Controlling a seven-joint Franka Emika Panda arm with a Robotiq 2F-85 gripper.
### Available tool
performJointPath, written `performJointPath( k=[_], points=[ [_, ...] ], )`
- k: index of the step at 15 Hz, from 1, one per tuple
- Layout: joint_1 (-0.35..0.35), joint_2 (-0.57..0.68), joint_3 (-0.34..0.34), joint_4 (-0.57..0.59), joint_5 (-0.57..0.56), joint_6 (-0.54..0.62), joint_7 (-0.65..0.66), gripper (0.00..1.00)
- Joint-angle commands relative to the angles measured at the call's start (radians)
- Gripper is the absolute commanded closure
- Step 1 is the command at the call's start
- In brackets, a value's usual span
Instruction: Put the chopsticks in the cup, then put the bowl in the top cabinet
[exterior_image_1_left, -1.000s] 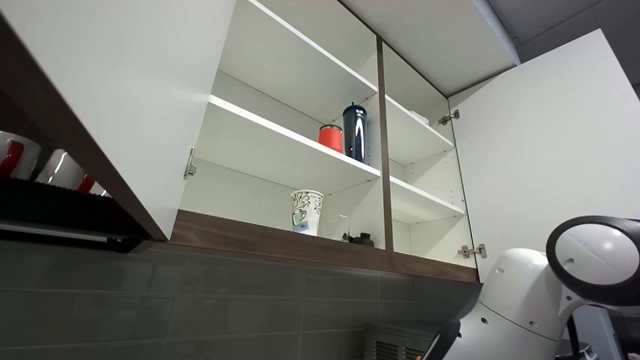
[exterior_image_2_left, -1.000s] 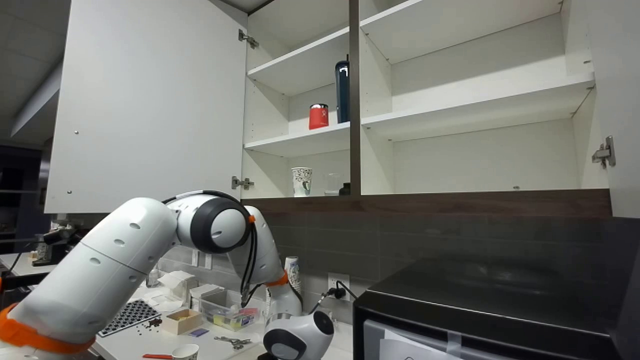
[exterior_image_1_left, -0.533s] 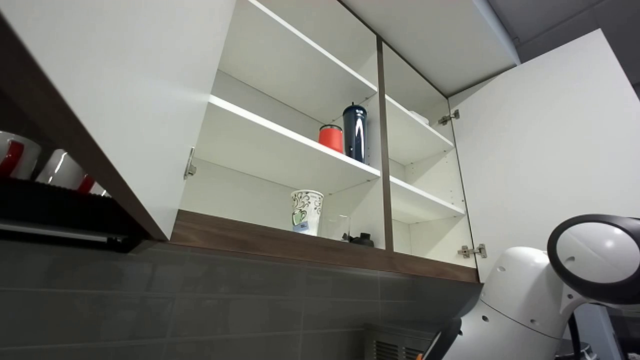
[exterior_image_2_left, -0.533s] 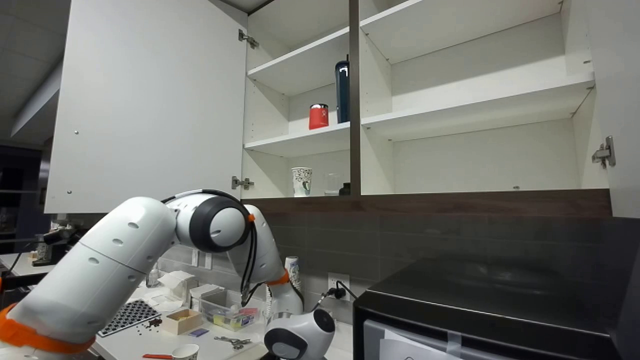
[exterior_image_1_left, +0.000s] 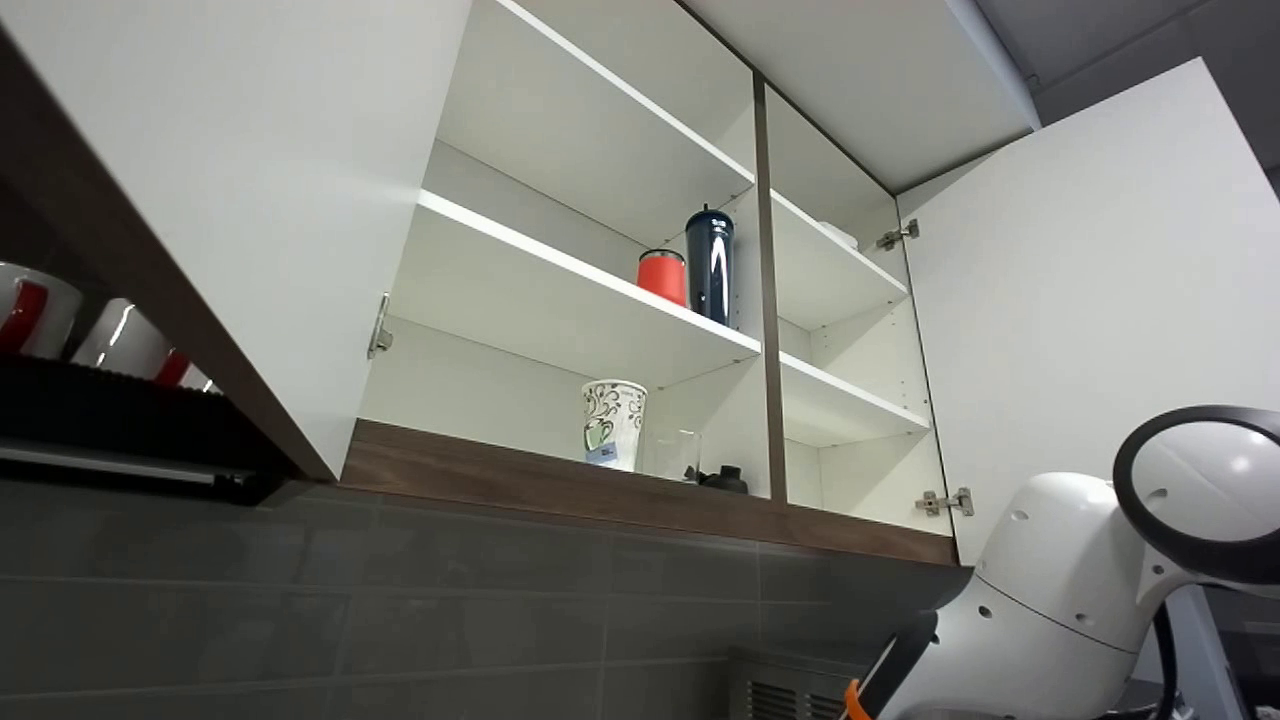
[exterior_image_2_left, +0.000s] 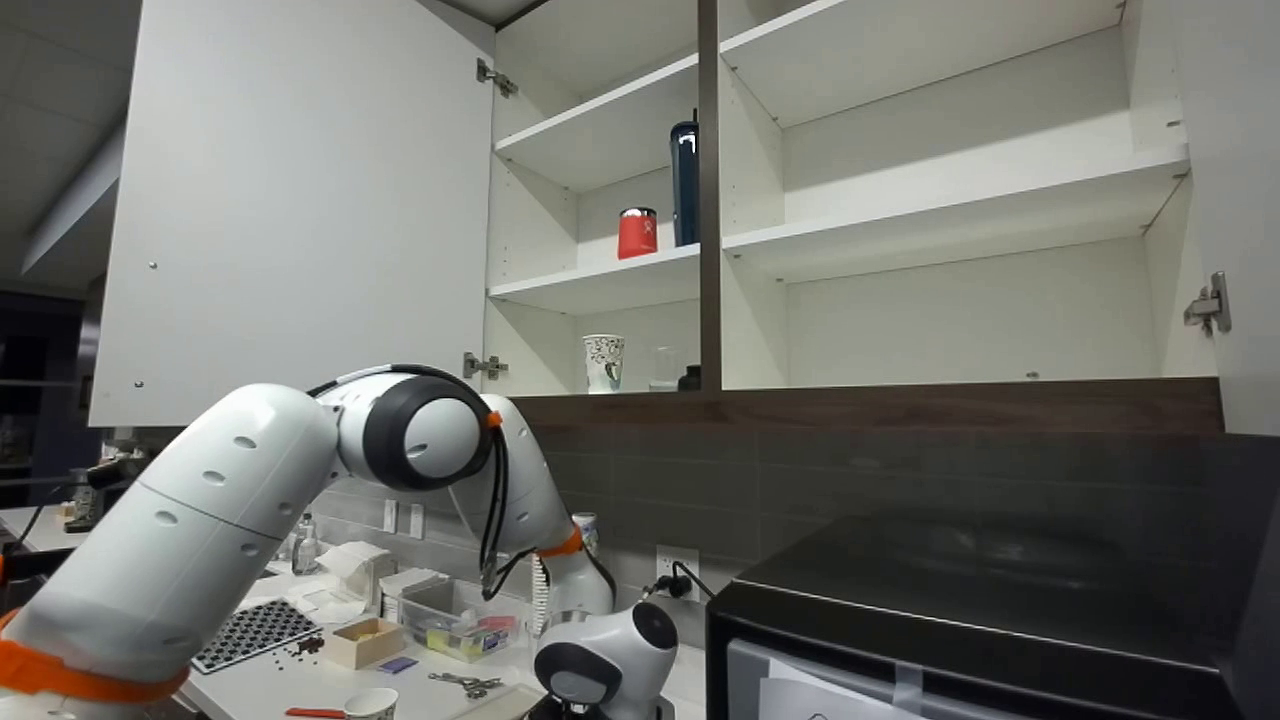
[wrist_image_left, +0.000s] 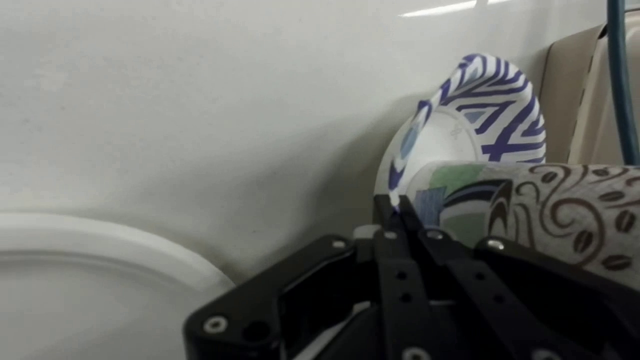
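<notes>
In the wrist view my gripper (wrist_image_left: 395, 204) is shut on the rim of a white paper bowl (wrist_image_left: 507, 107) with a purple-blue pattern, which is tilted. A patterned paper cup (wrist_image_left: 565, 210) is right beside the bowl and fingers. In an exterior view only the arm's last part (exterior_image_2_left: 605, 665) shows low over the counter; the fingers and bowl are below the frame. A paper cup (exterior_image_2_left: 372, 704) stands at one exterior view's bottom edge beside a red stick-like item. The top cabinet (exterior_image_1_left: 560, 468) is open in both exterior views (exterior_image_2_left: 960, 402). The chopsticks are hidden or out of view.
Open cabinet doors (exterior_image_1_left: 1080, 300) flank the shelves. The cabinet holds a red tumbler (exterior_image_1_left: 662, 280), a dark bottle (exterior_image_1_left: 710, 265) and a patterned cup (exterior_image_1_left: 613, 425). A black appliance (exterior_image_2_left: 960, 640) stands near the arm. A clear bin (exterior_image_2_left: 455, 620) is on the counter. A white round rim (wrist_image_left: 125, 235) lies left.
The arm has risen slightly. In the exterior views its elbow has shifted up, and a little more of the wrist end shows above the bottom edge. The cabinet and its contents are unchanged.
</notes>
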Motion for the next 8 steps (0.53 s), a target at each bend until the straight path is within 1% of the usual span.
performJointPath(
  k=[1,6,8],
  points=[
    [-0.014,-0.060,-0.006,-0.044,0.011,-0.072,-0.050,1.00],
    [0.002,-0.153,-0.045,-0.088,-0.021,-0.229,-0.041,1.00],
    [0.016,-0.196,-0.066,-0.115,-0.041,-0.254,-0.031,1.00]
  ],
)
